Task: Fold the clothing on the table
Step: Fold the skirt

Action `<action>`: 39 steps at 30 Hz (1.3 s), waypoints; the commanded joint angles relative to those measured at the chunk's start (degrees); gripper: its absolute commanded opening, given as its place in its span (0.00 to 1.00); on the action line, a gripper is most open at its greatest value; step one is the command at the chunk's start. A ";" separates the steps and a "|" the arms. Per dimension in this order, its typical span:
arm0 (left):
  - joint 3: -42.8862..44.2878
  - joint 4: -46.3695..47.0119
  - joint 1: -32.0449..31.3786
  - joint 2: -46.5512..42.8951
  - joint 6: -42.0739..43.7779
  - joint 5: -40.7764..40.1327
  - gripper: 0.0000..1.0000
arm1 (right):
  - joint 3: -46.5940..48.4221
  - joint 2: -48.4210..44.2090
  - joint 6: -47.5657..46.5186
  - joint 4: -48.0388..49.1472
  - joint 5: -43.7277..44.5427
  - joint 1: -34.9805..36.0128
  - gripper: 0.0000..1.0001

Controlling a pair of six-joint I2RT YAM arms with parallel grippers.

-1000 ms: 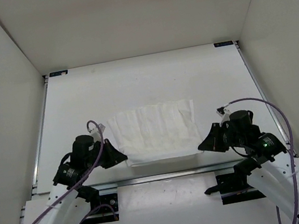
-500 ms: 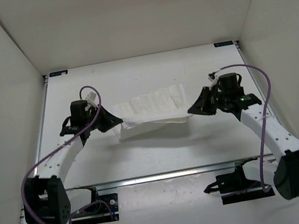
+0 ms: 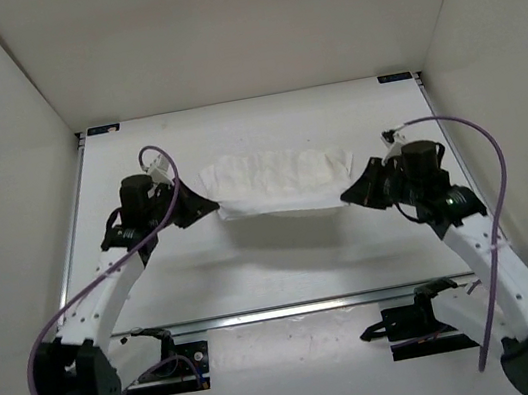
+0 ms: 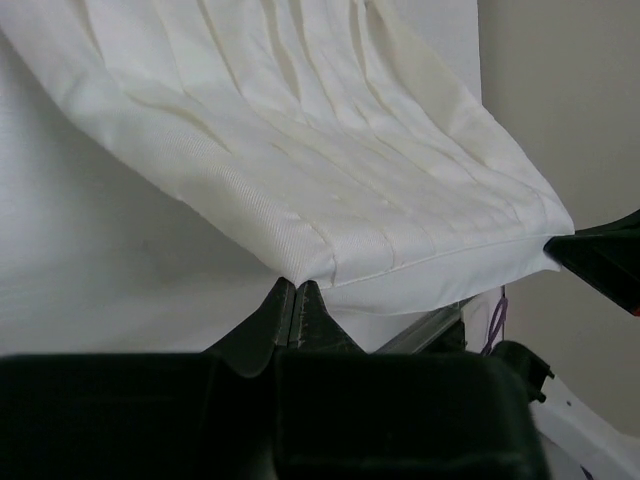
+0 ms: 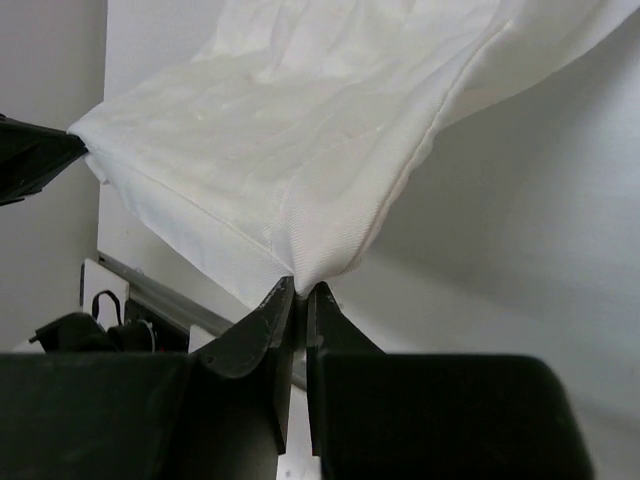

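Observation:
The clothing [image 3: 277, 182] is a white pleated garment, lifted off the table [image 3: 284, 255] along its near edge and stretched between both grippers. My left gripper [image 3: 213, 206] is shut on the clothing's near left corner [image 4: 300, 262]. My right gripper [image 3: 346, 194] is shut on the near right corner [image 5: 310, 272]. The fabric hangs taut between them and slopes away toward the far side, its pleats [image 4: 330, 120] running lengthwise. In each wrist view the other gripper's black tip shows at the other near corner. The far edge of the clothing rests near the table's middle.
Metal rails [image 3: 73, 239] line the table's left and right edges, and a rail [image 3: 292, 306] runs along the near side. White walls enclose the table on three sides. Purple cables [image 3: 467, 138] loop above both arms.
Both grippers carried the clothing's near edge up and away from the table's near side, then spread apart, pulling the fabric taut. The right arm drew back slightly toward the near side.

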 commanded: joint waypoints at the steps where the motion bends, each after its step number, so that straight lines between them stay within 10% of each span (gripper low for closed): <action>1: -5.49 -5.03 -1.17 -9.42 1.50 -5.82 0.00 | -5.39 -9.65 0.11 -9.06 4.62 0.18 0.00; 10: -8.14 -7.77 -0.82 -13.15 1.41 -5.64 0.00 | -8.04 -15.06 0.83 -15.51 -3.30 -4.38 0.00; 19: 2.83 5.06 4.89 14.79 1.24 -6.87 0.01 | 6.69 19.55 0.30 7.15 -1.54 -2.99 0.01; 21: 5.31 9.97 6.47 19.82 0.01 -5.30 0.33 | 13.20 29.56 -1.10 16.36 -3.29 -2.89 0.19; 26: 10.58 14.12 9.37 25.11 -3.16 -2.05 0.50 | 27.27 42.33 -6.80 15.10 -4.27 -3.68 0.52; 39: -7.49 5.60 2.96 8.07 2.82 -9.07 0.60 | 0.50 29.27 -6.14 18.34 1.88 -7.02 0.74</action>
